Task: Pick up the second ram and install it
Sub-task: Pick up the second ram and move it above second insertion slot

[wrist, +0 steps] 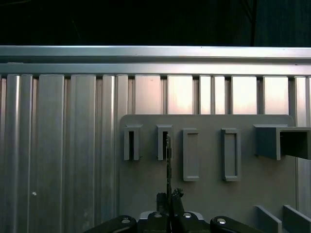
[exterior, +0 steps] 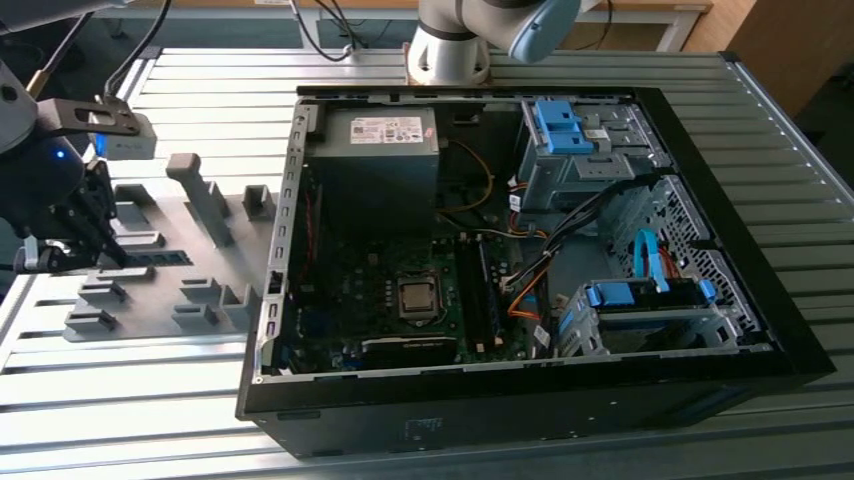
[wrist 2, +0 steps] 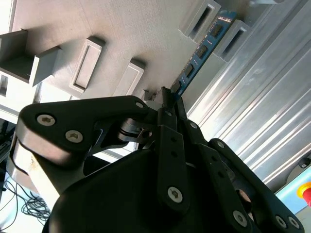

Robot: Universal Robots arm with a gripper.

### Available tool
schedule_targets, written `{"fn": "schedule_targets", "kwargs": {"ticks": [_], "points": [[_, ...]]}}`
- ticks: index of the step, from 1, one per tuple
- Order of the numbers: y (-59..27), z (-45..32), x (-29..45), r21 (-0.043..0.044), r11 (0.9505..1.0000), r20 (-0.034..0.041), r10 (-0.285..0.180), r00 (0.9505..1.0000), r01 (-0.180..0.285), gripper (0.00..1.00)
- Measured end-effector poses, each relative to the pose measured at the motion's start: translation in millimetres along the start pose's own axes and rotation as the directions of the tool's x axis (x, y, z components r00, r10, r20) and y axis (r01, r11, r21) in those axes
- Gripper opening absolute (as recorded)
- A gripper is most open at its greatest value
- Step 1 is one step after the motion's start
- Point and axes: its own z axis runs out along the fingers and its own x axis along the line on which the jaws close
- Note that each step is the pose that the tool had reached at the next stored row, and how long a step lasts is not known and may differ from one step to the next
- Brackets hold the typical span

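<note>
slot blocks [wrist: 164, 128] flank second ram [wrist 2: 201, 51] | tall post [exterior: 200, 195] near | case wall [exterior: 284, 230] on exterior view's right | table slats [wrist: 58, 145] bare

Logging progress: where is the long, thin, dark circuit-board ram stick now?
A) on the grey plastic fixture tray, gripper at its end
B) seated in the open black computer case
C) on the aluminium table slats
A: the ram stick lies on the grey fixture tray, with the gripper closed on its near end.
</note>
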Motion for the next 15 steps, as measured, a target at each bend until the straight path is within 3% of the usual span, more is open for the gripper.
{"fn": "schedule_targets", "kwargs": {"ticks": [15], "points": [[0.1,-8.4,-0.1,0.0,1.0,0.0,0.0,1.0,0.0,0.14]]}}
